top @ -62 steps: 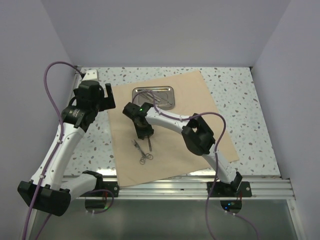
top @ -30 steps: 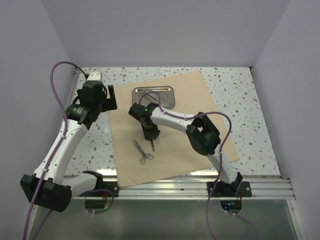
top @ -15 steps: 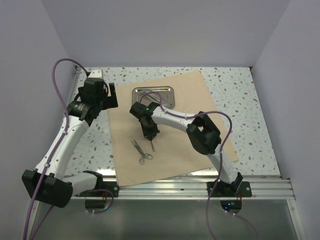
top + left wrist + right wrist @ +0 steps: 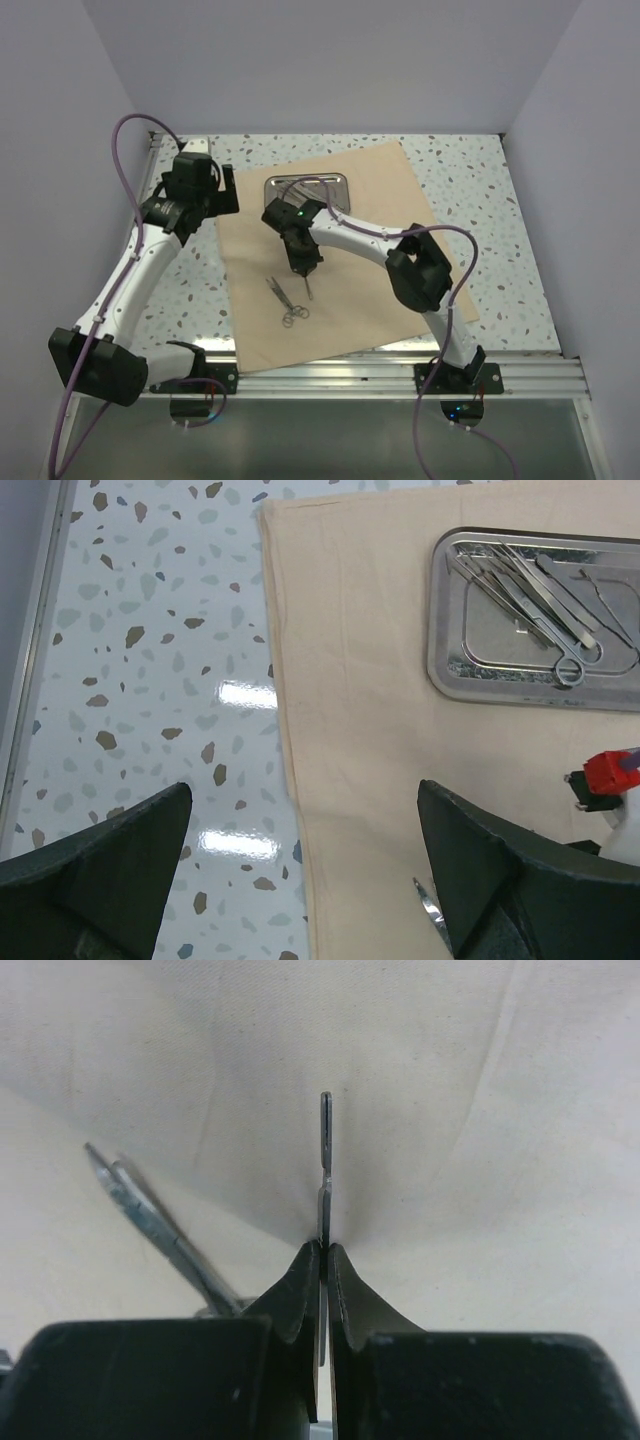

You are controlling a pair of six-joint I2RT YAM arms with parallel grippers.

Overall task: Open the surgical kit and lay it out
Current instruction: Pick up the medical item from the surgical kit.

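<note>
The tan cloth wrap (image 4: 370,230) lies spread flat in the middle of the speckled surface (image 4: 470,180). The steel tray (image 4: 440,610) sits on it near its far edge and holds several slim instruments (image 4: 540,590).

The right arm rises from its base at the near right edge of the surface and bends at a raised elbow over the cloth's right side. Its forearm runs left and away across the cloth, and its wrist sits just nearer than the tray. The right end effector (image 4: 323,1250) points down at the cloth with its fingers pressed together on a slim metal instrument (image 4: 325,1140). The instrument's free end sticks out past the fingertips, low over the cloth or touching it; which cannot be told. A pair of scissors (image 4: 287,300) lies on the cloth just beside it, on the left and towards the near edge.

The left arm stretches from its base at the near left corner in a long line to the far left of the surface. The left end effector (image 4: 303,810) hangs above the cloth's left edge with its fingers spread wide, holding nothing.
</note>
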